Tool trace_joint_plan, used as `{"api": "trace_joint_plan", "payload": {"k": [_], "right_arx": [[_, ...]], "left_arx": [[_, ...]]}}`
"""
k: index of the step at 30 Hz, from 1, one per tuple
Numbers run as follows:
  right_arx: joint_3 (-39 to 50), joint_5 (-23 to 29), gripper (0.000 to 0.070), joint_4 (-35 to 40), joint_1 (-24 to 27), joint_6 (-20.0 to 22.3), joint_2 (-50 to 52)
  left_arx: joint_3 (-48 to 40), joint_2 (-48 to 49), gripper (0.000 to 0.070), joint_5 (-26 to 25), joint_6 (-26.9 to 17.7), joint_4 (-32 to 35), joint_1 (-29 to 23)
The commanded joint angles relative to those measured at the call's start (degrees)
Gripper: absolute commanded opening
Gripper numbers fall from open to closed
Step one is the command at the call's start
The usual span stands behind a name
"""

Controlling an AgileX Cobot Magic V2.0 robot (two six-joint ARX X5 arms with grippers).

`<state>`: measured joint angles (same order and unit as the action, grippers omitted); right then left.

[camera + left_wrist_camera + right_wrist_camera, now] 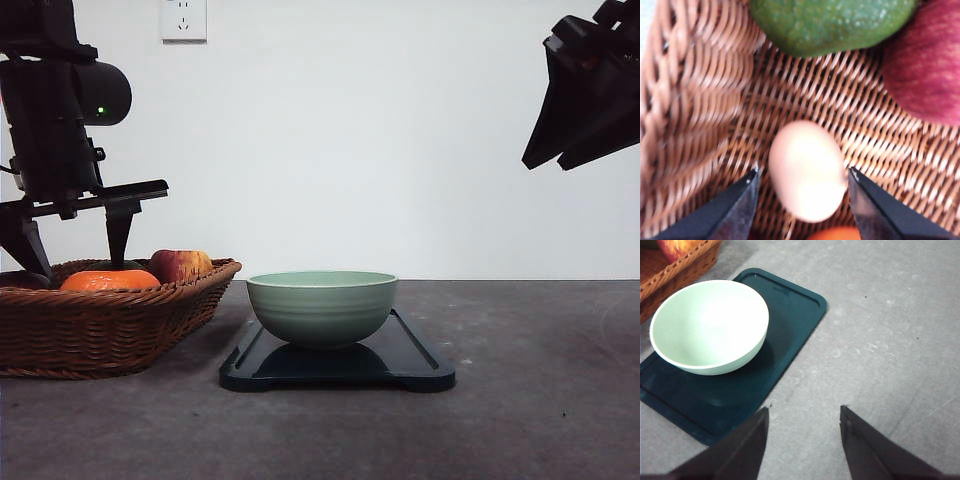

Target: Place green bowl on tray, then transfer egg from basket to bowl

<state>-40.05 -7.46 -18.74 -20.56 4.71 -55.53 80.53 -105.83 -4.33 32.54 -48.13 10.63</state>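
Note:
The pale green bowl (321, 305) stands upright on the black tray (420, 362) at the table's middle, and it is empty in the right wrist view, bowl (710, 325) on tray (795, 305). My left gripper (75, 245) reaches down into the wicker basket (110, 325). In the left wrist view its open fingers (803, 172) flank the pinkish-tan egg (807, 170) lying on the basket floor (740, 100), one fingertip on each side. My right gripper (803, 412) hangs open, high at the right (590, 95), holding nothing.
The basket also holds a red-yellow apple (180, 264), an orange fruit (108, 281) and a green fruit (830, 22). Bare grey table (540, 400) lies right of the tray. A wall socket (183, 18) is behind.

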Motion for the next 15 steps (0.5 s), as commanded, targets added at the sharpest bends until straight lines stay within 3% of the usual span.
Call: {"api": "trace_joint_plan", "payload": {"k": [1, 15], "right_arx": [[-0.1, -0.1, 0.0275, 0.6, -0.3, 0.4, -0.5], [-0.1, -0.1, 0.0275, 0.7, -0.3, 0.4, -0.5]], "left_arx": [[1.4, -1.5, 0.0350, 0.4, 0.8, 0.5, 0.2], [1.4, -1.9, 0.0350, 1.1, 1.2, 1.2, 0.1]]}}
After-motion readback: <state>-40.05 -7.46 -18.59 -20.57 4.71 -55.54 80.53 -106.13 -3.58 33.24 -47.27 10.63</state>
